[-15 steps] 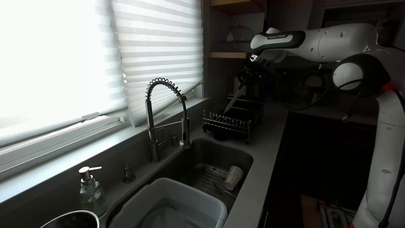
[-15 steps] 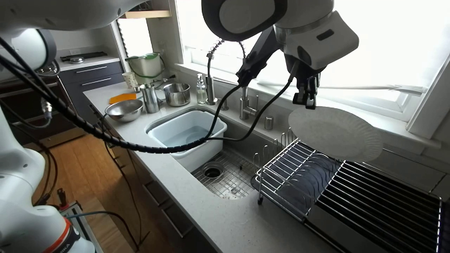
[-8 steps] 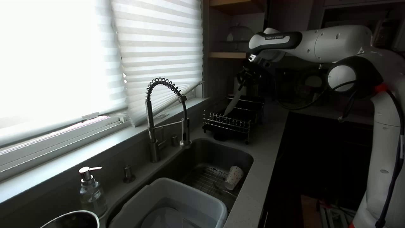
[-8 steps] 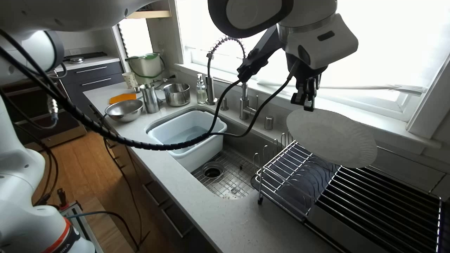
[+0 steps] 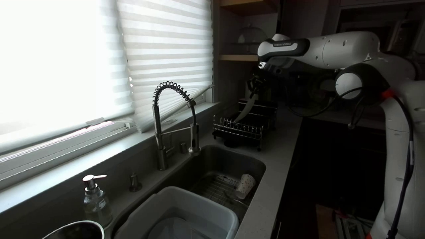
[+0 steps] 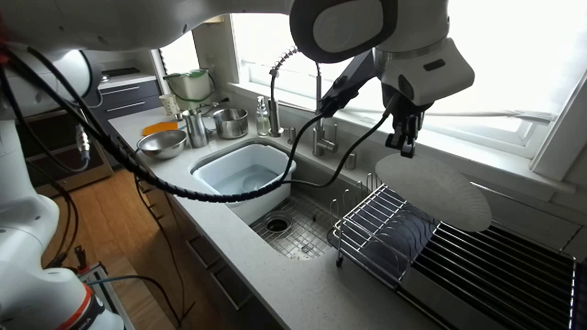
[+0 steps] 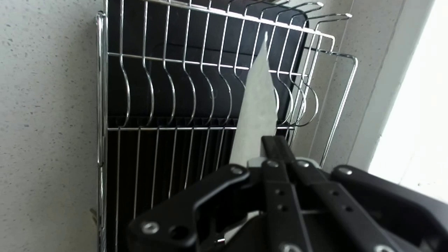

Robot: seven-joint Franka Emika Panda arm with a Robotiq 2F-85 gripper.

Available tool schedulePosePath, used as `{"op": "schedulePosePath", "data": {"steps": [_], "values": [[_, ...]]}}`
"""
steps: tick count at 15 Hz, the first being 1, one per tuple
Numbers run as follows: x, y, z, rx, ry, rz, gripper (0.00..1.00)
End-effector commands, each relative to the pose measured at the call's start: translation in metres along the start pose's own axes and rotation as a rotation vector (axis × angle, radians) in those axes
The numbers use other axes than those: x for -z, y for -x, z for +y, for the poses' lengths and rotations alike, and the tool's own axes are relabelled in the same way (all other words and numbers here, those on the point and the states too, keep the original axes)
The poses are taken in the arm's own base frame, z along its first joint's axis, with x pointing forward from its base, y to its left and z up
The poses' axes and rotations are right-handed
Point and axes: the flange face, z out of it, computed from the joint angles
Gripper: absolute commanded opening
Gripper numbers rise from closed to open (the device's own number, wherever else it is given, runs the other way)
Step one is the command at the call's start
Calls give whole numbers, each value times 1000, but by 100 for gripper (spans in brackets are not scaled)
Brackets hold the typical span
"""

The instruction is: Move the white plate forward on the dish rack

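Right of centre in an exterior view, the tool [image 6: 402, 147] grips the white plate [image 6: 434, 192] at its upper-left rim. The plate hangs tilted over the dish rack [image 6: 429, 239], lower right; whether they touch I cannot tell. 1 pale tub [image 6: 263, 209] sits left of centre.

In an exterior view the white plate [image 6: 433, 192] shows its broad face, thin and round, with faint ridges along part of the rim. It is held by its upper edge, tilted over the dish rack [image 6: 463, 266]; in the wrist view it narrows to a pale sliver over the wires. Whether its lower edge touches them cannot be told. The rack stands on the counter [image 6: 316, 293], low and rectangular, with silvery bars, curved dividers, upright prongs at one end and a dark base.
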Motion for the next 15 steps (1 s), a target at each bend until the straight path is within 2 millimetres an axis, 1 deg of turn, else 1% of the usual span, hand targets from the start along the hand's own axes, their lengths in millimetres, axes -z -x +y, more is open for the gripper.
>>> {"op": "schedulePosePath", "data": {"steps": [1,5,12,15], "values": [[-9,-10,-1,-20,37,-1,0],[-12,-17,-4,-15,39,17,0],[2,-23,-14,21,-1,85,0],[-3,-23,-17,26,-6,86,0]]}}
